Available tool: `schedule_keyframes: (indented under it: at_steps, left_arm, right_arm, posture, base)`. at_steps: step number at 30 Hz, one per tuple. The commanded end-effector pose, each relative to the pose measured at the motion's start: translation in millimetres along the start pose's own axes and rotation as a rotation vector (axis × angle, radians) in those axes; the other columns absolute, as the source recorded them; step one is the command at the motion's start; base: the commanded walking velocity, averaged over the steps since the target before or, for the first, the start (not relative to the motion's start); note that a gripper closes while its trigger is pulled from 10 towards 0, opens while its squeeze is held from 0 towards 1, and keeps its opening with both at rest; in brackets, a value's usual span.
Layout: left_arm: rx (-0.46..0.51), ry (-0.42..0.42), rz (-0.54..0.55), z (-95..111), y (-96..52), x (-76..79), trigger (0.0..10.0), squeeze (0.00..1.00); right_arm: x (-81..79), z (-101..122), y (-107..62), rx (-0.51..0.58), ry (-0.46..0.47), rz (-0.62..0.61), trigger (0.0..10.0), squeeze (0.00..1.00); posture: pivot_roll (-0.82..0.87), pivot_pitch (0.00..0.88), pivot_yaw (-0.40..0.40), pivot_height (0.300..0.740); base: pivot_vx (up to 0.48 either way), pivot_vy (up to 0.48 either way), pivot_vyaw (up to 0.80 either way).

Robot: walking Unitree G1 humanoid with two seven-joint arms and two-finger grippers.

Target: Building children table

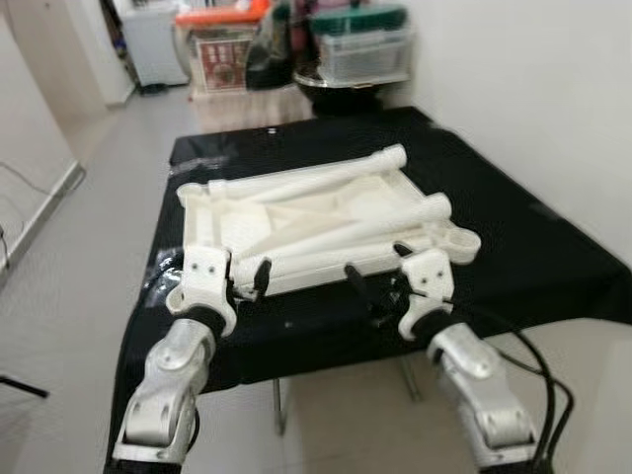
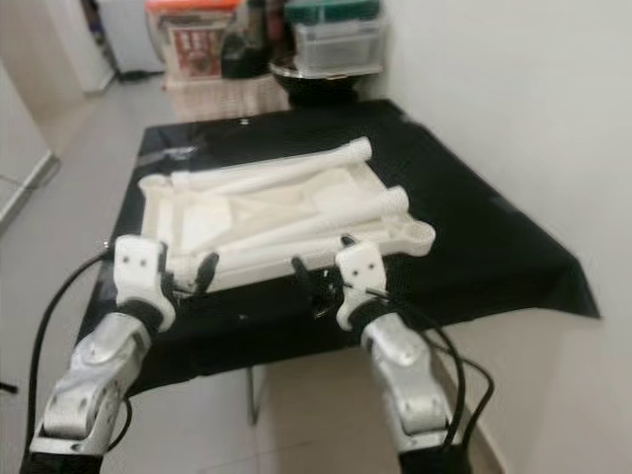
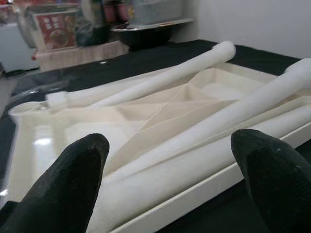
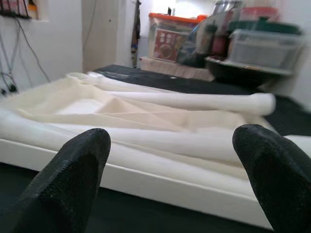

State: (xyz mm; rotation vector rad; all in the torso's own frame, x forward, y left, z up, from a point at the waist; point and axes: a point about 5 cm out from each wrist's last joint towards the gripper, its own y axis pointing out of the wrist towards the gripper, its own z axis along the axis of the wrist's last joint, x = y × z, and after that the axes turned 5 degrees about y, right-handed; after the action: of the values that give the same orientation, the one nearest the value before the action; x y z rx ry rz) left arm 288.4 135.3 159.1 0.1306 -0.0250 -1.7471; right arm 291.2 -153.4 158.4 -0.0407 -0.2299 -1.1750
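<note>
A cream plastic children's table top point(image 1: 232, 225) lies upside down on the black-covered table point(image 1: 513, 227). Four cream legs lie loose across it: two far ones point(image 1: 316, 178), a middle one point(image 1: 370, 227) and a near one point(image 1: 316, 262). A round leg socket point(image 1: 460, 243) shows at its near right corner. My left gripper point(image 1: 247, 281) stands open at the top's near left edge, with the near leg point(image 3: 194, 165) just beyond its fingers point(image 3: 73, 179). My right gripper point(image 1: 380, 267) stands open at the near right edge, facing the rim point(image 4: 160, 182). Neither holds anything.
Behind the table stand an orange-lidded box point(image 1: 222, 39), a clear bin with a green lid point(image 1: 360, 44) and a black bowl point(image 1: 341, 89). A white wall point(image 1: 533, 89) runs close along the right. Grey floor point(image 1: 89, 257) lies open to the left.
</note>
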Motion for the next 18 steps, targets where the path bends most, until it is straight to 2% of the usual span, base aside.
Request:
schedule_keyframes:
  at_steps: [1, 3, 4, 5, 6, 7, 12, 13, 14, 15, 17, 18]
  left_arm:
    - [-0.007, -0.007, -0.009, -1, -0.6, 2.0, 10.0, 0.0]
    - [-0.007, -0.007, -0.009, -1, -0.6, 2.0, 10.0, 0.0]
    - [-0.011, -0.013, -0.015, -2, -0.7, 4.5, 10.0, 0.0]
    - [-0.011, -0.013, -0.015, -2, -0.7, 4.5, 10.0, 0.0]
    - [-0.014, -0.021, -0.024, -2, -0.8, 7.6, 10.0, 0.0]
    - [-0.019, -0.033, -0.041, -4, -1.3, 13.6, 10.0, 0.0]
    - [-0.028, -0.044, -0.049, -6, -2.0, 16.7, 10.0, 0.0]
    - [-0.032, -0.049, -0.05, -6, -2.2, 17.3, 10.0, 0.0]
    - [-0.041, -0.069, -0.072, -9, -2.2, 21.7, 10.0, 0.0]
    - [-0.041, -0.069, -0.072, -9, -2.2, 21.7, 10.0, 0.0]
    - [-0.072, -0.069, -0.105, -13, -2.8, 27.4, 10.0, 0.0]
    - [-0.072, -0.069, -0.105, -13, -2.8, 27.4, 10.0, 0.0]
  right_arm:
    - [1.2, 11, 3.7, 0.038, -0.086, 0.028, 10.0, 0.0]
    - [1.2, 11, 3.7, 0.038, -0.086, 0.028, 10.0, 0.0]
    - [3.6, 15, 5.4, 0.044, -0.127, 0.047, 10.0, 0.0]
    - [3.6, 15, 5.4, 0.044, -0.127, 0.047, 10.0, 0.0]
    - [6.5, 20, 8.1, 0.05, -0.18, 0.071, 10.0, 0.0]
    - [15.5, 33, 13.5, 0.062, -0.274, 0.102, 10.0, 0.0]
    - [28.1, 41, 18.3, 0.048, -0.344, 0.086, 10.0, 0.0]
    - [31.6, 41, 19.6, 0.026, -0.367, 0.091, 10.0, 0.0]
    - [43.2, 41, 22.5, -0.057, -0.446, 0.109, 10.0, 0.0]
    - [43.2, 41, 22.5, -0.057, -0.446, 0.109, 10.0, 0.0]
    - [50.5, 45, 23.1, -0.117, -0.555, 0.176, 10.0, 0.0]
    - [50.5, 45, 23.1, -0.117, -0.555, 0.176, 10.0, 0.0]
  posture:
    - [-0.02, 0.0, 0.035, 0.74]
    - [-0.02, 0.0, 0.035, 0.74]
    - [-0.02, 0.0, 0.037, 0.74]
    - [-0.02, 0.0, 0.037, 0.74]
    - [-0.02, 0.0, 0.039, 0.74]
    - [-0.02, 0.0, 0.037, 0.74]
    - [-0.02, 0.0, 0.032, 0.74]
    - [-0.02, 0.0, 0.031, 0.74]
    - [-0.02, 0.0, 0.03, 0.74]
    - [-0.02, 0.0, 0.03, 0.74]
    - [-0.02, 0.0, 0.031, 0.74]
    - [-0.02, 0.0, 0.031, 0.74]
  base:
    - [0.307, 0.0, 0.8]
    - [0.307, 0.0, 0.8]
    - [0.304, 0.0, 0.8]
    - [0.304, 0.0, 0.8]
    - [0.3, 0.0, 0.8]
    - [0.296, 0.0, 0.8]
    - [0.298, 0.0, 0.8]
    - [0.266, 0.0, 0.0]
    - [0.0, 0.0, 0.0]
    - [0.0, 0.0, 0.0]
    - [0.0, 0.0, 0.0]
    - [0.0, 0.0, 0.0]
